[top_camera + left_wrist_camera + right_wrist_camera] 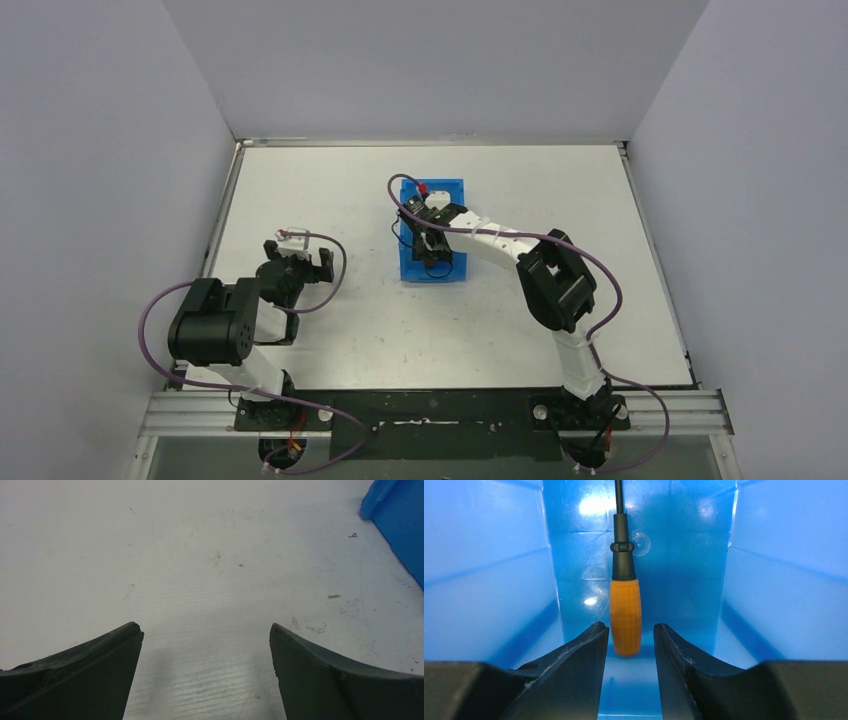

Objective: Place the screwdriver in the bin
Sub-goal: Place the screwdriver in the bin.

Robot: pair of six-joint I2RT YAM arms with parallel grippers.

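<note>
Right end effector (631, 630) sits inside the bin (484, 580), fingers parted — the screwdriver (625, 612) ungripped between its tips; left end effector (206, 630) gapes wide over the bench (200, 555).

1. The right end effector (630, 630) sits low inside the bin (484, 580). Blue walls stand close on its left, right and ahead, leaving narrow margins.
2. The screwdriver (625, 615) blocks the gap at its slightly parted fingertips, handle nearest.
3. The left end effector (205, 627), fingers wide apart, faces open worktop (200, 555). The only obstruction is the bin wall at far right.
</note>
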